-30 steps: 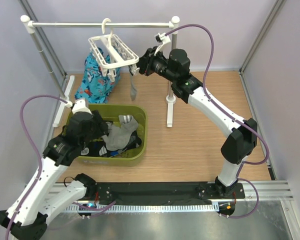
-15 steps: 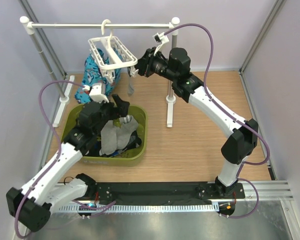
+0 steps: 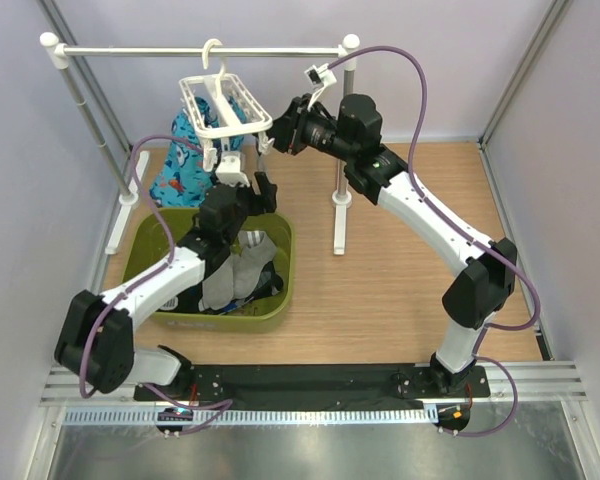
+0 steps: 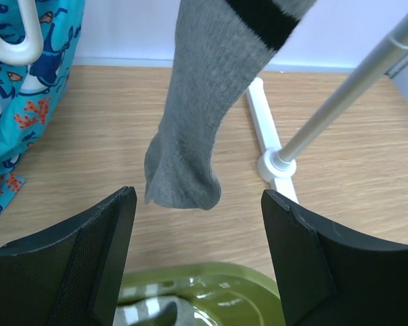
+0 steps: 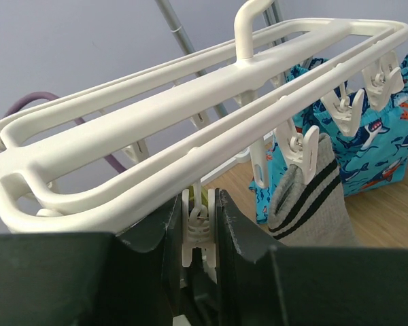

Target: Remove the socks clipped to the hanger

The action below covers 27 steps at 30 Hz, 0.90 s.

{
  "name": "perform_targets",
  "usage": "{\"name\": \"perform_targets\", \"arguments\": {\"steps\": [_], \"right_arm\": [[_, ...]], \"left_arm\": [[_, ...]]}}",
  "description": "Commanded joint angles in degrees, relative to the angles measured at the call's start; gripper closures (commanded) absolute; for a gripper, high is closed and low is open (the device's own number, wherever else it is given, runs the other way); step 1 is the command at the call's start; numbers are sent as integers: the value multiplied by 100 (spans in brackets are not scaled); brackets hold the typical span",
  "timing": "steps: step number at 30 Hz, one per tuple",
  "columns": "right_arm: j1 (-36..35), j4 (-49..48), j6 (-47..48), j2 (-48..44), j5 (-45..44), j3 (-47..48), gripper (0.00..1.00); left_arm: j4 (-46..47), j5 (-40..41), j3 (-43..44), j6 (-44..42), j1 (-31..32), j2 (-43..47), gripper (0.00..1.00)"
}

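Where it hangs limp from a clip on one long bar of the white hanger [image 5: 190, 122], the grey sock [image 4: 204, 115], its cuff banded black and white, looks light, soft and stretchy. A firm pinch across the foot, just above the toe, and a steady downward pull would likely slip it free, though the knit may stretch before the clip lets go. The left gripper [image 4: 198, 204] hovers at the toe with jaws wide apart, holding nothing. The right gripper [image 5: 198, 207] is closed around an empty clip [image 5: 198, 234], apparently steadying the frame. Beneath, a green bin [image 3: 230, 318] holds other socks [image 3: 230, 285] in a heap too tangled to count. The clip biting the cuff is cut off in the left wrist view, and the left arm hides most of the sock from above.
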<state>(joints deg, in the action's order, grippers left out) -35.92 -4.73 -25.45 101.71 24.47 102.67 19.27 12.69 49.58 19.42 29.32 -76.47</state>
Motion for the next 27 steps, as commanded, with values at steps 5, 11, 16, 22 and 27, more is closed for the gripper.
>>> {"name": "perform_targets", "arguments": {"steps": [5, 11, 16, 22, 27], "right_arm": [[-46, -239, -12, -275, 190, 130, 99], [-47, -318, -74, -275, 208, 34, 99], [-46, -353, -65, -371, 164, -63, 99], [-38, -37, 198, -468, -528, -204, 66], [-38, 148, 426, -573, -1180, -380, 35]], "left_arm": [[1017, 524, 736, -158, -5, -825, 24], [1053, 796, 930, -149, 39, -1160, 44], [1062, 955, 755, -149, 74, -993, 98], [1079, 718, 413, -105, 144, -484, 100], [1053, 708, 192, -96, 328, -150, 100]]}}
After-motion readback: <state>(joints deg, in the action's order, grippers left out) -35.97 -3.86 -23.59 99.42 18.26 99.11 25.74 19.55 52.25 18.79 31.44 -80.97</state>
